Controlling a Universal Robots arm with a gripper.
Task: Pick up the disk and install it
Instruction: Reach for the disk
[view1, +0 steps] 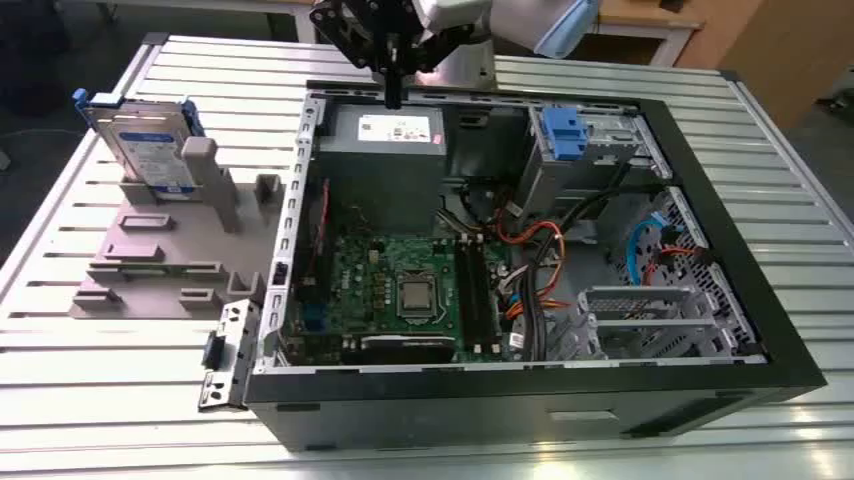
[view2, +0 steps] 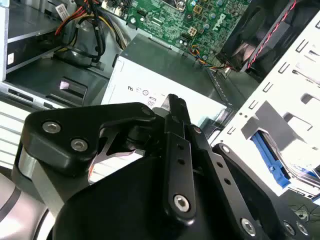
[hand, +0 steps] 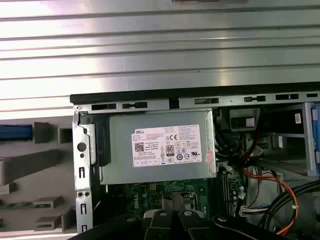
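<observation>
The disk, a silver drive with a white-and-blue label and blue side rails, stands upright in a grey holder on the exterior view's left, outside the computer case. My gripper hangs over the case's back edge, above the grey power-supply box, well to the right of the disk in that view. Its black fingers are pressed together with nothing between them. In the first wrist view the fingers point at the power-supply box, and a blue edge of the disk shows beside the case.
The open black computer case lies on a slatted metal table. Inside are a green motherboard, bundles of cables, a blue latch piece on a drive bay, and a grey metal cage.
</observation>
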